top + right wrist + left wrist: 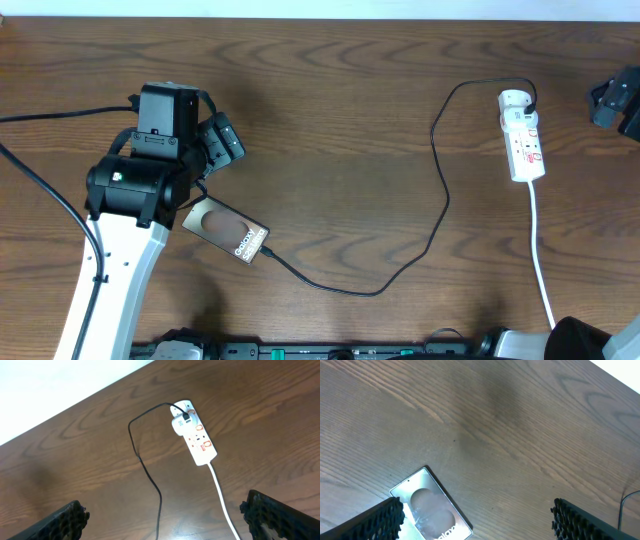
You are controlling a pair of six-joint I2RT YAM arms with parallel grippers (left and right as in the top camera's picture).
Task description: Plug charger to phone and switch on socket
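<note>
The phone lies flat on the brown counter at the left, askew, its near-left corner in view beside the left arm. The left gripper hangs above it, released, fingers spread wide with the phone's silvery end showing between them and nothing held. The charger meets the phone's end by the "Galaxy" lettering; whether its tip is fully seated I cannot tell. From there it loops toward the front edge, then curves up the counter to a white adapter on the far end of the socket. The socket lies well to the right, lengthways front to back, with red marks on its top; its switch position is too small to read. Its white cord runs toward the front edge. The right gripper is released too, fingers wide apart, above the counter near the socket, touching nothing
</note>
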